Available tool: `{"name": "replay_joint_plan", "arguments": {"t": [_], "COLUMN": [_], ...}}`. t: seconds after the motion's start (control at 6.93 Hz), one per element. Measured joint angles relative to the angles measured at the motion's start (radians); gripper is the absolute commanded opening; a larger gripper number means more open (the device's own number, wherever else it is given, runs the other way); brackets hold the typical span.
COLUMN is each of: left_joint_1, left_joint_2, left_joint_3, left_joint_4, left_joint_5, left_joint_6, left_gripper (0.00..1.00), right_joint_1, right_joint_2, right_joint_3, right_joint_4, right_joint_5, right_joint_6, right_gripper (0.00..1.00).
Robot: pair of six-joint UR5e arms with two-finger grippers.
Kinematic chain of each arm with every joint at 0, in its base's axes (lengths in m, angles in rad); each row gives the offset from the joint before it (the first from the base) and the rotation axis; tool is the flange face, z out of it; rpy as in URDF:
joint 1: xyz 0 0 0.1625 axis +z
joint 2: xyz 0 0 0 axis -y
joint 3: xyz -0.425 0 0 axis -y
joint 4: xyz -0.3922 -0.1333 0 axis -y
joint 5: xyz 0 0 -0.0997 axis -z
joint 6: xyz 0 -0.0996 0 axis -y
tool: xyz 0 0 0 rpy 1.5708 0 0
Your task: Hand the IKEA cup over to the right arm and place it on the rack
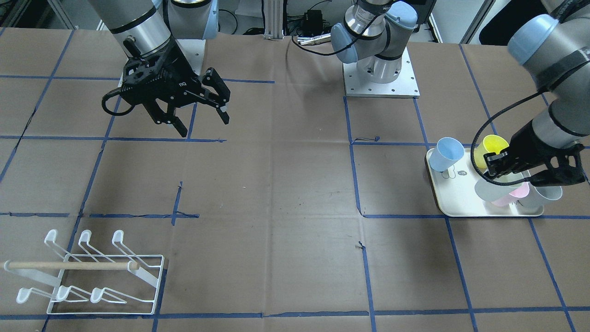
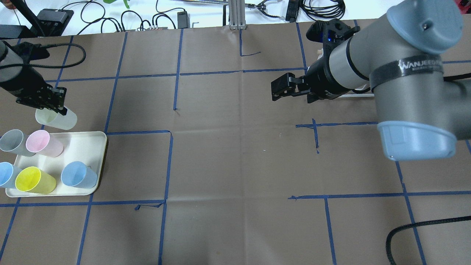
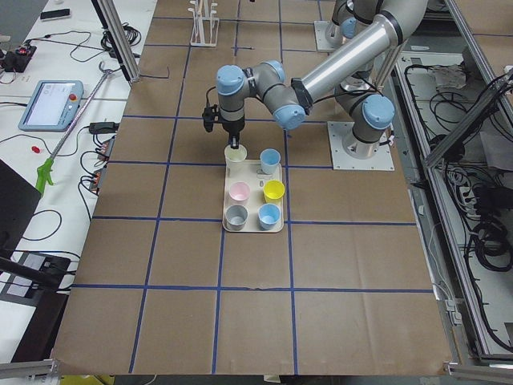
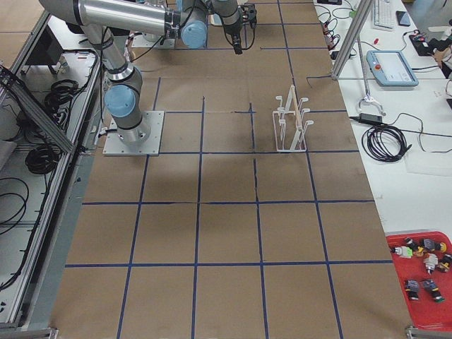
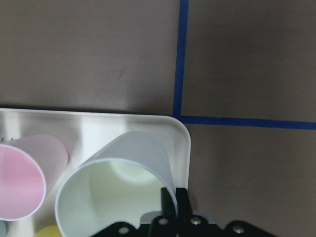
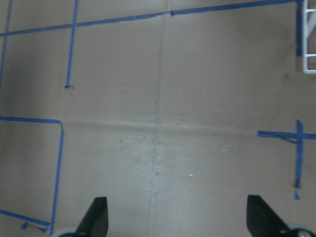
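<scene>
My left gripper (image 1: 493,169) (image 2: 60,109) (image 5: 173,200) is shut on the rim of a pale greenish-white cup (image 1: 487,189) (image 2: 57,118) (image 5: 118,187). It holds the cup tilted at the far corner of the white tray (image 1: 456,203) (image 2: 82,145). My right gripper (image 1: 205,127) (image 2: 274,90) (image 6: 180,222) is open and empty, hovering over the bare table far from the cup. The white wire rack (image 1: 92,272) (image 4: 291,120), with a wooden dowel across it, stands empty on the far side of the table on my right.
On the tray stand a pink cup (image 2: 42,141), a grey cup (image 2: 11,141), a yellow cup (image 2: 33,180) and two blue cups (image 2: 77,176). Brown paper with blue tape lines covers the table (image 2: 235,147).
</scene>
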Motion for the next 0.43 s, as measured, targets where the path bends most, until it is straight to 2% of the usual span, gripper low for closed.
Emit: {"name": "replay_joint_plan", "arguments": {"t": [0.14,0.43], "left_joint_1": [-0.032,-0.089], "left_joint_2": [-0.007,-0.009], "left_joint_3": [0.093,0.170], "left_joint_4": [-0.086,-0.138], "left_joint_5": [-0.008,-0.060], "left_joint_6": [-0.037,-0.075], "left_gripper": [0.00,0.00], "right_joint_1": [0.000,-0.003], "right_joint_2": [0.010,0.063], "right_joint_3": [0.037,0.088], "right_joint_4": [-0.125,-0.389], "right_joint_5": [0.119,0.277], "right_joint_6": [0.088,0.351], "right_gripper": [0.99,0.98]}}
